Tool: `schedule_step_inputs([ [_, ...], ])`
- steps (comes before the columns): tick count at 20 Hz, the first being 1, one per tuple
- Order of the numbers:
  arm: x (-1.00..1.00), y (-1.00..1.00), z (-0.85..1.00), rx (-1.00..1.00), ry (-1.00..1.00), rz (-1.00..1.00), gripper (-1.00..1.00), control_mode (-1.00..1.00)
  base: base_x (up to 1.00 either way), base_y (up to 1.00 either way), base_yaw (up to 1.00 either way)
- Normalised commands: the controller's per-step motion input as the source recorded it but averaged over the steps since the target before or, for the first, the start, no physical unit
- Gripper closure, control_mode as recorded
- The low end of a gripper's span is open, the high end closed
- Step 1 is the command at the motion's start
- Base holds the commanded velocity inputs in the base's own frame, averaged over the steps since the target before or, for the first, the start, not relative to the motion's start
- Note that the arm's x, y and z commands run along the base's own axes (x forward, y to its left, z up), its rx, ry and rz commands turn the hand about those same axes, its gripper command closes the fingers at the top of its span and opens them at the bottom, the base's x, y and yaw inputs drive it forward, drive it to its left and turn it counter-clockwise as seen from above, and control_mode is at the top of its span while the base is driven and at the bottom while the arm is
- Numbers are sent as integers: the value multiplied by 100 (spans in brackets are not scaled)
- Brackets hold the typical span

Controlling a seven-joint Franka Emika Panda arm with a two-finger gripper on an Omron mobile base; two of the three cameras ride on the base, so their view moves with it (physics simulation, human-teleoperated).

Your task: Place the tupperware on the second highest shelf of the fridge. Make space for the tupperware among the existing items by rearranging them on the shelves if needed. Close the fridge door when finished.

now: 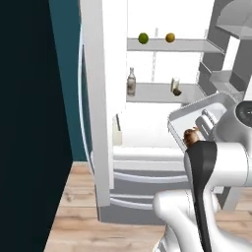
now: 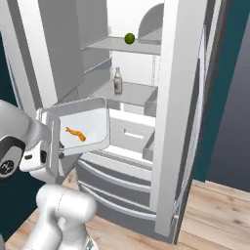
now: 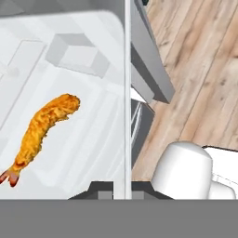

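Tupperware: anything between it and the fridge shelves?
Nothing visible blocks the way; the fridge is open. The gripper holds the tupperware just outside. On the lower shelf, a bottle and a carton stand apart; the upper shelf holds a lime and an orange.

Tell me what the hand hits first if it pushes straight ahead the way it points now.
Probably the fridge. The hand, shut on the tupperware wall, looks down along it toward the lower drawers and wooden floor; depth is unclear.
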Motion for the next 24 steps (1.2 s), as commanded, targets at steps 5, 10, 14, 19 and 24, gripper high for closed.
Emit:
schedule_step_inputs([
  [5, 0, 0, 0, 0, 0, 0, 100, 100, 64, 44, -28],
  [10, 0, 0, 0, 0, 0, 0, 100, 100, 52, -17, -22],
  [14, 0, 0, 0, 0, 0, 0, 100, 100, 45, -22, -11],
  [19, 0, 0, 0, 0, 0, 0, 100, 100, 60, -6, -4],
  [24, 0, 0, 0, 0, 0, 0, 100, 100, 68, -21, 0],
])
